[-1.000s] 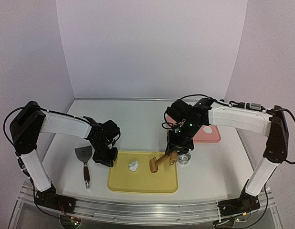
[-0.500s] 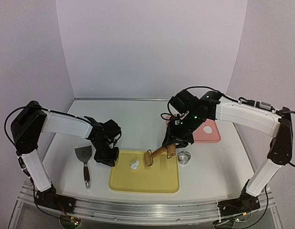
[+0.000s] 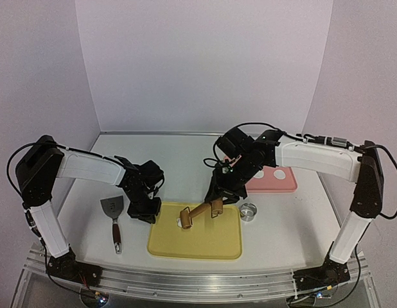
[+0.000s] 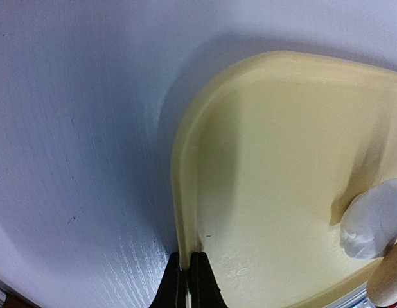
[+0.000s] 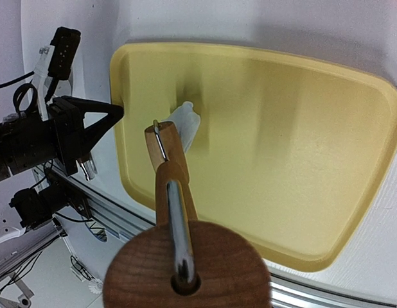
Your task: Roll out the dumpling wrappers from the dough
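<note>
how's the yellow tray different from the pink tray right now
The yellow tray lies at the front centre; the pink tray sits farther back to the right, partly hidden by the right arm. The yellow tray carries one irregular dough lump with the rolling pin at it; the pink tray shows two round white discs. Both are flat rounded rectangles on the table.

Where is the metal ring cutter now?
Top view: the metal ring cutter sits just right of the yellow tray, on the near side of the pink tray.
</note>
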You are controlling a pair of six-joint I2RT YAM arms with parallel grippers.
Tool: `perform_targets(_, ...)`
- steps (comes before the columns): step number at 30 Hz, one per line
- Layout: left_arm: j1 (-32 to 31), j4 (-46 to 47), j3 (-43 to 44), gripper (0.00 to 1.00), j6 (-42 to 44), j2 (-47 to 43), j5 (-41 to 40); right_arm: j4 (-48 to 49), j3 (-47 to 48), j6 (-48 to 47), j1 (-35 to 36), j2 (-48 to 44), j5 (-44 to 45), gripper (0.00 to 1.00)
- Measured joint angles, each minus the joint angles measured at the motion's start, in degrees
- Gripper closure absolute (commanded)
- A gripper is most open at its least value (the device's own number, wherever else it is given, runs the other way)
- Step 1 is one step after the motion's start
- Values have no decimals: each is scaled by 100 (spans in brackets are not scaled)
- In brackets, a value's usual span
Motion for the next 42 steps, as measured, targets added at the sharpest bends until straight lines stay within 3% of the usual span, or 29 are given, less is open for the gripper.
perform_targets(25,0,0,0,100,39,0,2,24,-125,61,35,127,240,100)
perform_targets(42,2,13,0,100,140,9,44,-144,280,-44,142,501,411,100)
